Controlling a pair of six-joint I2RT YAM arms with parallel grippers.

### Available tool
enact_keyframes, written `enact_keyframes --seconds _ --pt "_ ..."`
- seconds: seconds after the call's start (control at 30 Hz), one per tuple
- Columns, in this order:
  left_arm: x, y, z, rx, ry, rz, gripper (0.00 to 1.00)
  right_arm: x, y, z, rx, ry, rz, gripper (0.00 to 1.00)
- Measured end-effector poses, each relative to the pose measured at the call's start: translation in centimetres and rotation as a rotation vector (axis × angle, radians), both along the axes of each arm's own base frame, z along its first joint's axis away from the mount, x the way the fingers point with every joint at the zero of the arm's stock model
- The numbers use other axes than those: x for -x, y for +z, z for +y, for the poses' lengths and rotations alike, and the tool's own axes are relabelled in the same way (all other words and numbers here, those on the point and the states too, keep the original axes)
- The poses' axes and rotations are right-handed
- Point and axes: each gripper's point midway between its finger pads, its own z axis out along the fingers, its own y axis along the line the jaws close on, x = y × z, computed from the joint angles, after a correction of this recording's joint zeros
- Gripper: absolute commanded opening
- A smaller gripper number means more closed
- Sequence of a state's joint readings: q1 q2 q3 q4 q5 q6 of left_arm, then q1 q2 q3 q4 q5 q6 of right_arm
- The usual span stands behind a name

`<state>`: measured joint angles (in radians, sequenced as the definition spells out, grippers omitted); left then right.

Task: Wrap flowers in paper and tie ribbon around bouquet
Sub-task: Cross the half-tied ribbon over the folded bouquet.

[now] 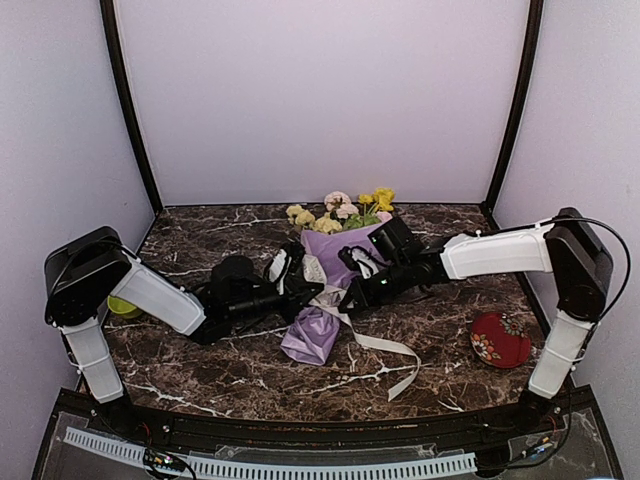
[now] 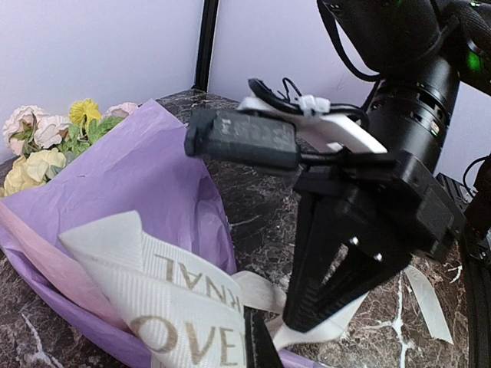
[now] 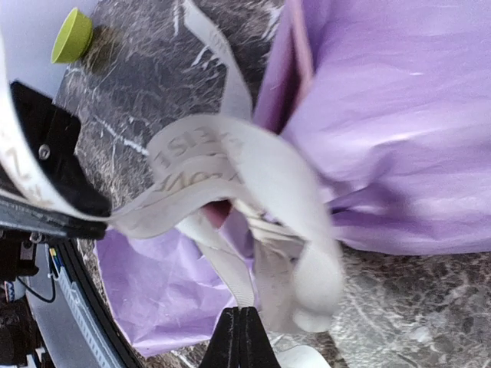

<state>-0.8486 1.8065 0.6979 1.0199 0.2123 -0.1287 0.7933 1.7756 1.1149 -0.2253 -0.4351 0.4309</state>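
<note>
Ribbon [image 3: 230, 165] pinched: left claw [image 2: 255, 343], right claw [image 3: 240, 337]

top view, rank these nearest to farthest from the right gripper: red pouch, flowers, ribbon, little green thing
From the right gripper:
1. ribbon, right at its fingertips, mid-table
2. flowers, just beyond it, toward the back wall
3. red pouch, on the near right
4. little green thing, far left, beside the left arm

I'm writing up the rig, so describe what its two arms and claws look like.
The left arm and right arm have white rounded shells, black joints and thin black cables. The right claw is black with tapering fingers.
</note>
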Motion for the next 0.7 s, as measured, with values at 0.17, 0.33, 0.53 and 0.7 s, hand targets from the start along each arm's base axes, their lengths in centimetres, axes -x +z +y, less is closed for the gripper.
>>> enact_keyframes --seconds 0.17,0.33,0.53,0.7 --pt "0.0 -0.1 0.1 0.000 0.003 0.004 0.00 -2.2 -0.1 -1.4 0.020 -0.093 -0.005 0.00" --pt "0.0 0.0 0.1 0.005 0.004 0.009 0.00 -3.5 1.6 -0.1 -0.029 -0.120 -0.027 0.00" --pt "0.0 -0.1 0.1 0.006 0.004 0.010 0.00 -4.1 1.5 1.1 -0.041 -0.123 -0.024 0.06" --pt "0.0 -0.2 0.2 0.002 0.004 0.013 0.00 -4.4 0.9 1.0 -0.004 -0.120 -0.027 0.22"
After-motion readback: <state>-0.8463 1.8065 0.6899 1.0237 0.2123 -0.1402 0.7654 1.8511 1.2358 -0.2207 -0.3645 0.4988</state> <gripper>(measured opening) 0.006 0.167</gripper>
